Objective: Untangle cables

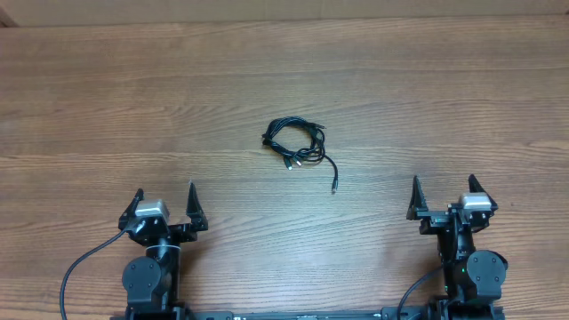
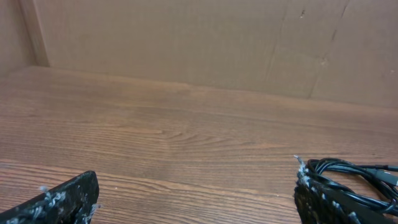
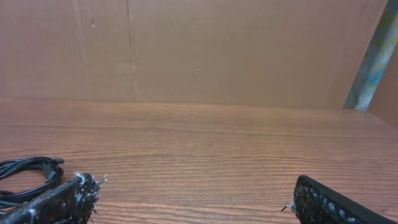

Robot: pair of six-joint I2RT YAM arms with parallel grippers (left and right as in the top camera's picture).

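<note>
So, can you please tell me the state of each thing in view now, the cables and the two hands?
cables: tangled in one loose bundle, lying on the table, one plug end trailing out, touched by neither hand.
left hand: open, empty, apart from the cables.
right hand: open, empty, apart from the cables.

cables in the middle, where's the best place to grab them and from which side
Probably the loose tail that trails from the cables toward the right arm's side: it lies alone, clear of the coil. Come from above with the open right gripper, jaws across the cord.
</note>
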